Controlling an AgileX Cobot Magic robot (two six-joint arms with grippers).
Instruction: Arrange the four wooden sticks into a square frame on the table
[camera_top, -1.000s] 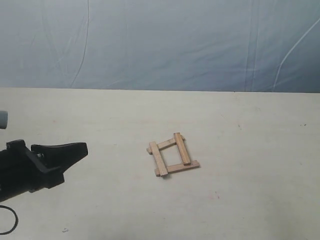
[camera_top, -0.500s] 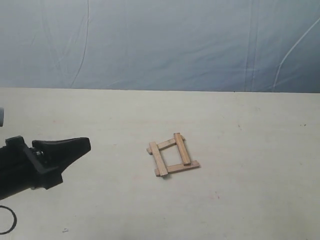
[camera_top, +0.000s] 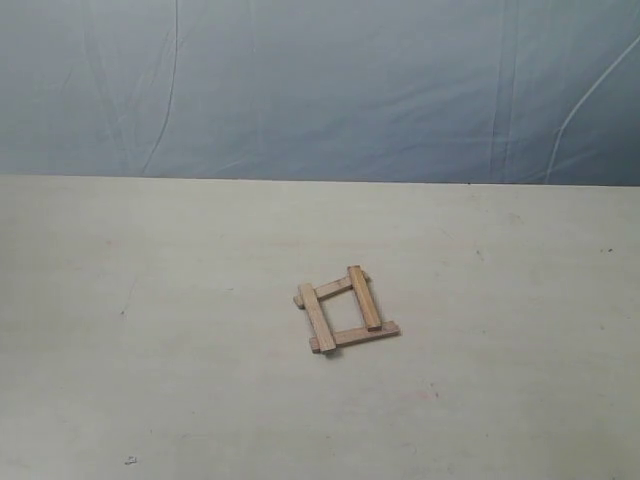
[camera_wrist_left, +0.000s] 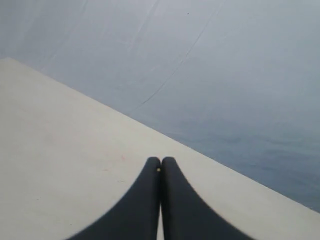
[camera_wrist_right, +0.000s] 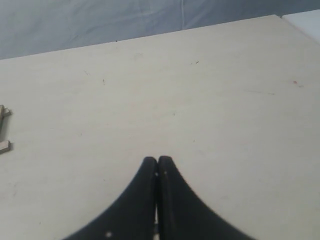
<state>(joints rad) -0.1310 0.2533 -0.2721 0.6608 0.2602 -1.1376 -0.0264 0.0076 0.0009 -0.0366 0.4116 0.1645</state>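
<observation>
Four wooden sticks lie as a small square frame (camera_top: 345, 310) near the middle of the table (camera_top: 150, 380) in the exterior view, two slats resting across the other two with overlapping corners. Neither arm shows in that view. In the left wrist view my left gripper (camera_wrist_left: 161, 161) is shut with nothing between its black fingers, above bare table. My right gripper (camera_wrist_right: 157, 161) is likewise shut and empty in the right wrist view, where two stick ends (camera_wrist_right: 4, 129) of the frame peek in at the picture's edge, well apart from the fingers.
A wrinkled blue-grey cloth backdrop (camera_top: 320, 90) hangs behind the table's far edge. A small dark mark (camera_top: 130, 461) lies near the front left of the table.
The left arm, which stood at the left edge of the exterior view, has withdrawn out of that view. The frame has not moved.
</observation>
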